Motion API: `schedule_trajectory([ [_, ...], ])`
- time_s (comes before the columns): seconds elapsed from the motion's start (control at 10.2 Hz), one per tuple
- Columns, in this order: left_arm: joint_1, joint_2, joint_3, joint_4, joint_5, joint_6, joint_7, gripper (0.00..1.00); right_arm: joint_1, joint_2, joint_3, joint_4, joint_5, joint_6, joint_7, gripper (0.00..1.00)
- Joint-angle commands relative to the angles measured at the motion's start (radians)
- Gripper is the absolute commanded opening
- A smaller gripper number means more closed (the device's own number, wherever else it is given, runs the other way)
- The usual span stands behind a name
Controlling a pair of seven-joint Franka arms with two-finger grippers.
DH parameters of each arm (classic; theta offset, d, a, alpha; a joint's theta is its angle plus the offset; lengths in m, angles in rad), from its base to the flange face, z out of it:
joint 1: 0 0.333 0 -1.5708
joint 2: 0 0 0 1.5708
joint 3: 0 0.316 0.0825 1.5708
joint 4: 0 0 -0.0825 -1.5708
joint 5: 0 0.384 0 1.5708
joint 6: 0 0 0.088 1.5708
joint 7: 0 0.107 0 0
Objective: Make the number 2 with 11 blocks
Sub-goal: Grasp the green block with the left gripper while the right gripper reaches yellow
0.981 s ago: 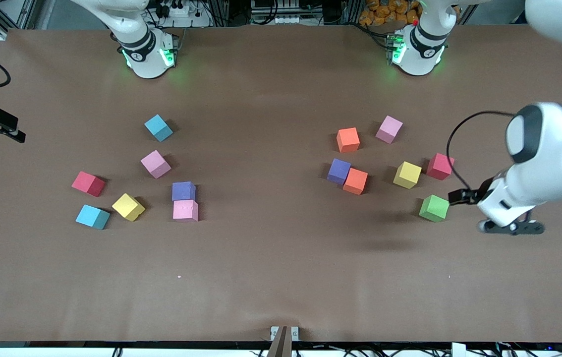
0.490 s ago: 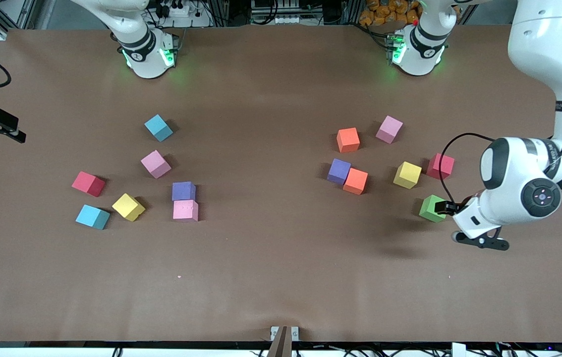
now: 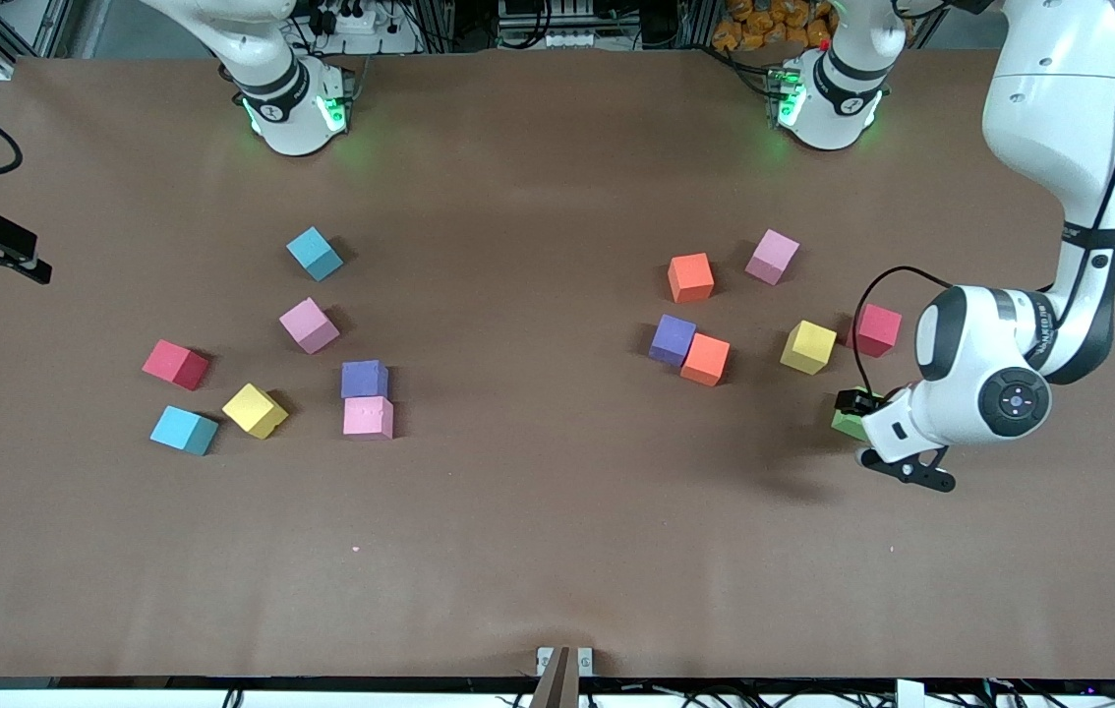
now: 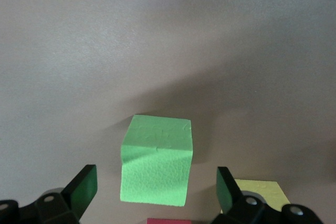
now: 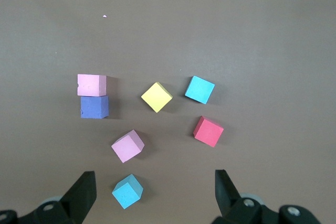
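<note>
We see a matt brown table [image 3: 538, 551] covering, cloth-like or paper-like, faintly creased near its edge. The green block [image 4: 156, 160] looks like soft foam, its skin finely grained, almost leathery, with no shine. The yellow block [image 4: 261, 191] beside it shows the same pebbled, matt face. Over the green block, the left gripper [image 4: 156, 192] carries dark, smooth plastic-looking fingers [image 4: 83, 187]. The left arm's shell [image 3: 1059, 108] reads as glossy white plastic, and its cable [image 3: 872, 295] looks black and rubbery.

High front camera facing the bases, left wrist close over the green block [image 4: 156, 166], shared with front view
</note>
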Motion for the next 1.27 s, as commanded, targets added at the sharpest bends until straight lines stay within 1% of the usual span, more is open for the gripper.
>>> schedule_trajectory([
  [0.0, 0.003, 0.007, -0.004, -0.024, 0.067, 0.023, 0.026, 1.0, 0.003, 0.011, -0.001, 0.015, -0.008, 0.006, 0.006, 1.0],
  [0.49, 0.003, 0.024, -0.004, -0.049, 0.061, 0.031, 0.025, 1.0, 0.005, 0.016, -0.001, 0.015, -0.008, 0.009, 0.007, 1.0],
  [0.78, 0.0, 0.038, -0.004, -0.052, 0.061, 0.031, 0.023, 1.0, 0.015, 0.032, 0.001, 0.001, -0.005, 0.044, 0.007, 1.0],
  [0.88, 0.0, 0.038, -0.004, -0.054, 0.06, 0.031, 0.01, 0.58, 0.037, 0.048, -0.001, -0.008, -0.01, 0.052, 0.007, 1.0],
  [0.98, 0.002, 0.038, -0.004, -0.055, 0.055, 0.031, -0.01, 0.45, 0.042, 0.068, -0.001, -0.03, -0.008, 0.058, 0.007, 1.0],
  [1.18, 0.002, 0.026, -0.006, -0.058, 0.054, 0.025, -0.075, 0.31, 0.069, 0.072, -0.001, -0.091, -0.008, 0.145, 0.007, 1.0],
])
